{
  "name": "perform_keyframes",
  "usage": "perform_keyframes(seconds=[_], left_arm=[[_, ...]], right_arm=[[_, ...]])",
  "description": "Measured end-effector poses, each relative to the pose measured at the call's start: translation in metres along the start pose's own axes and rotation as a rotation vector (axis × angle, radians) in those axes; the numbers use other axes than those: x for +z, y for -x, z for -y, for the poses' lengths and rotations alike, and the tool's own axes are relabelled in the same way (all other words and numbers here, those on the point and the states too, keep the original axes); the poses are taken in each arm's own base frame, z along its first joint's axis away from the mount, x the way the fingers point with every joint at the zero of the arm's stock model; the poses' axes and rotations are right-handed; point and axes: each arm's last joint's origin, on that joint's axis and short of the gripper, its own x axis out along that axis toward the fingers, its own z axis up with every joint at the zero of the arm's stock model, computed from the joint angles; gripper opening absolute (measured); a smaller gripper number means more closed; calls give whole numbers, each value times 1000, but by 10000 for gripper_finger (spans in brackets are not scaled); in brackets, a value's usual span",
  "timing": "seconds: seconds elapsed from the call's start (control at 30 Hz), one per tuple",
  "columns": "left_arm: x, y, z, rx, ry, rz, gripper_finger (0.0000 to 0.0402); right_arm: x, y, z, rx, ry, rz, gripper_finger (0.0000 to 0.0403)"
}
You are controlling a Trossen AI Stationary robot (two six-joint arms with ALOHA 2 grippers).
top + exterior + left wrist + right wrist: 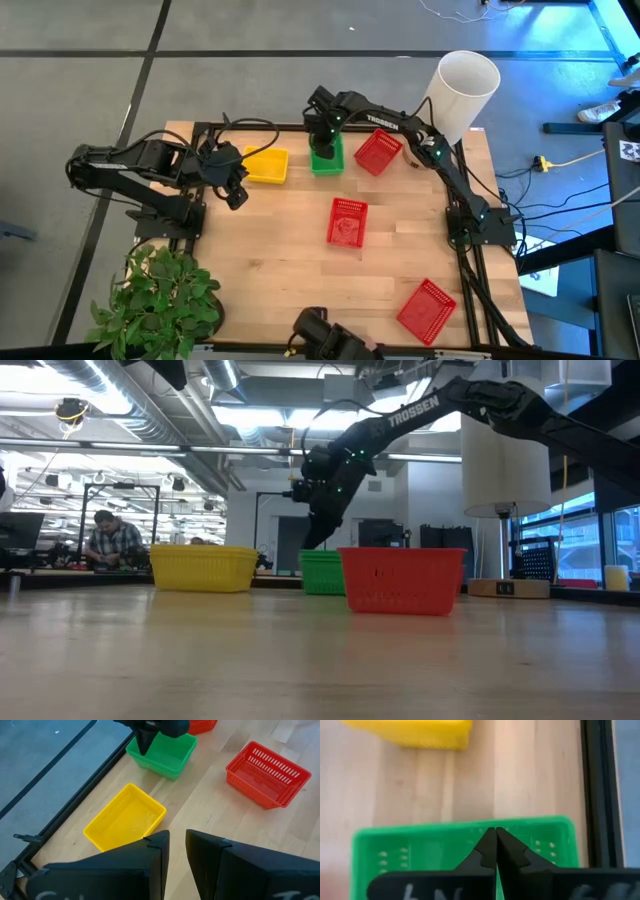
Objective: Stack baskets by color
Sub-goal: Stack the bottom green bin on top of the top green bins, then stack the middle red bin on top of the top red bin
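Observation:
My right gripper (496, 832) is shut and slants down over the green baskets (326, 158), its tips at their left rim. At least two of these green baskets look nested, sitting on the table by its far edge. Left of them is a yellow basket (266, 165). One red basket (378, 152) stands askew to their right, another (347, 221) is mid-table, and a third (427, 310) is near the front right. My left gripper (177, 845) hovers open and holding nothing, left of the yellow basket (125, 817). My right gripper's shut tips come from above, slanting from the table's right, down to the green baskets' left rim (445, 827). I cannot tell whether they touch the rim or hang just over it. The baskets stand flat on the table.
A tall white cylinder (465, 85) stands at the far right corner, behind my right arm. A potted plant (155, 300) is at the near left corner. A dark rail (600, 795) runs along the table's far edge. Bare wood lies between the yellow basket and the mid-table red one.

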Motion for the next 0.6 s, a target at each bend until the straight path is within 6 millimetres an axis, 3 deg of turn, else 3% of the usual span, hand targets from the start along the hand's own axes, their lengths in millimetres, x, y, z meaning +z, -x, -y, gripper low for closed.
perform_keyframes(seconds=[0.13, 0.3, 0.6], left_arm=[[0, 0, 0, 0, 0, 0, 55], [-1, 0, 0, 3, -4, -5, 55], [-3, 0, -2, 14, -30, -25, 55]], right_arm=[[6, 4, -3, -42, 10, -9, 0], [25, 35, -18, -87, 30, -50, 0], [36, 103, -97, 8, 91, -163, 0]])
